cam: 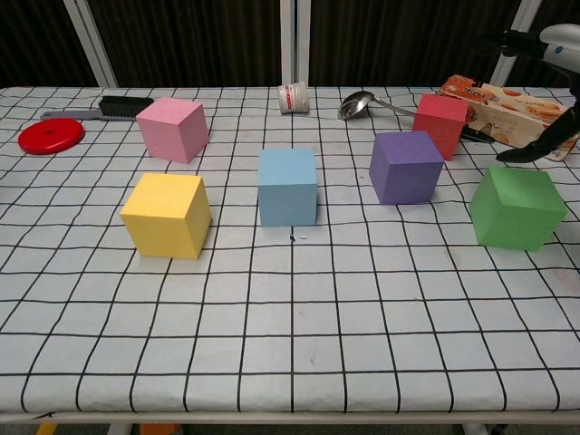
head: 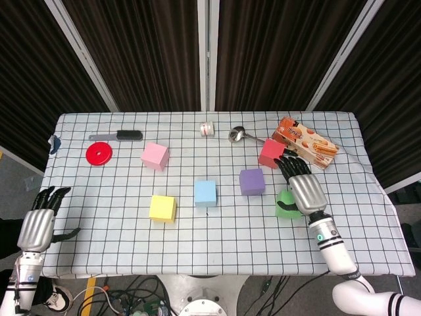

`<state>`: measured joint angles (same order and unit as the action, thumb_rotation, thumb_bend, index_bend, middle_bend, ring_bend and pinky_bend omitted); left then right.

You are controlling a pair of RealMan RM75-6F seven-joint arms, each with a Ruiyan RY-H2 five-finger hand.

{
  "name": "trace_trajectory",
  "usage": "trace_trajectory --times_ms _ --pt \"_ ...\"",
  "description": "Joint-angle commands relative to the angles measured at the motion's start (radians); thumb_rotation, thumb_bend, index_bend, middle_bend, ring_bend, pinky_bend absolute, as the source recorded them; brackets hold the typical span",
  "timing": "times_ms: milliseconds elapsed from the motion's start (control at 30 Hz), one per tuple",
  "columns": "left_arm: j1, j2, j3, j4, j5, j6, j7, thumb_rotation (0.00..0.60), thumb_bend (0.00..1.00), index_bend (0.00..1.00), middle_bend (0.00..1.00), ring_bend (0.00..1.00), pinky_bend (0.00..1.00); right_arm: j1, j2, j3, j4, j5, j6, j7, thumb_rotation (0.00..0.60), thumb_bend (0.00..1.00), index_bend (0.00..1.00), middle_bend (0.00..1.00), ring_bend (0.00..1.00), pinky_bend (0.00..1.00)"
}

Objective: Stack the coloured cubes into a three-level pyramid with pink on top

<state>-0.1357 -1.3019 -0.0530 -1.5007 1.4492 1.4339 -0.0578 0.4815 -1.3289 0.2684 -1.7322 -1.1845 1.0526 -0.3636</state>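
Hovering above the green cube [cam: 517, 207], your right hand [head: 301, 186] has its fingers spread and holds nothing; from the head view it covers the cube's right part, and in the chest view only a thumb tip and a bit of the hand show at the upper right, with a gap visible between thumb and cube. Your left hand [head: 37, 224] is over the table's [head: 217, 243] left edge, fingers apart, also empty.

All six cubes lie singly on the checked cloth, none stacked. The pink cube [cam: 172, 128] is at the back left, near the red disc [cam: 51, 135] and the brush [cam: 109, 106]. The yellow cube [cam: 167, 214] is in front of the pink one, well apart. The blue cube [cam: 287, 186] is at the middle, the purple cube [cam: 405, 166] to its right, and the red cube [cam: 439, 123] behind the purple one, just beside the biscuit box [cam: 517, 114]. The green cube is the nearest to your right arm, right of the purple one.

A spoon [cam: 362, 103] and a small white pot [cam: 293, 97] lie along the back.
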Motion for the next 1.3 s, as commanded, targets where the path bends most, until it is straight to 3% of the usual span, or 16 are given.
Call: trace_trajectory --times_ms 33,300,733,800,1100,1300 --pt "0.003 -0.003 0.0 0.011 0.002 0.005 -0.011 0.6 0.0 0.12 0.13 0.0 0.07 0.065 -0.036 0.021 0.062 0.092 -0.065 -0.04 0.6 0.08 0.0 0.05 0.0 0.0" --pt "0.01 -0.009 0.005 0.028 0.014 0.015 -0.028 0.6 0.0 0.12 0.13 0.0 0.07 0.188 -0.092 0.035 0.209 0.176 -0.217 0.002 0.6 0.09 0.0 0.07 0.0 0.0" --pt "0.01 -0.026 0.009 0.047 0.013 0.005 -0.026 0.6 0.0 0.13 0.13 0.0 0.07 0.276 -0.157 -0.003 0.313 0.202 -0.296 0.05 0.6 0.1 0.0 0.12 0.0 0.0" --pt "0.012 -0.028 0.01 0.049 0.012 0.004 -0.027 0.6 0.0 0.13 0.13 0.0 0.07 0.285 -0.171 -0.007 0.329 0.201 -0.288 0.052 0.6 0.1 0.0 0.15 0.0 0.0" --pt "0.016 -0.031 0.013 0.06 0.012 0.003 -0.037 0.6 0.0 0.14 0.13 0.0 0.07 0.293 -0.198 -0.018 0.346 0.162 -0.216 0.061 0.6 0.19 0.0 0.47 0.03 0.0" --pt "0.015 -0.034 0.011 0.064 0.01 0.0 -0.043 0.6 0.0 0.14 0.13 0.0 0.07 0.286 -0.154 -0.017 0.259 0.128 -0.173 0.068 0.6 0.21 0.0 0.51 0.05 0.0"
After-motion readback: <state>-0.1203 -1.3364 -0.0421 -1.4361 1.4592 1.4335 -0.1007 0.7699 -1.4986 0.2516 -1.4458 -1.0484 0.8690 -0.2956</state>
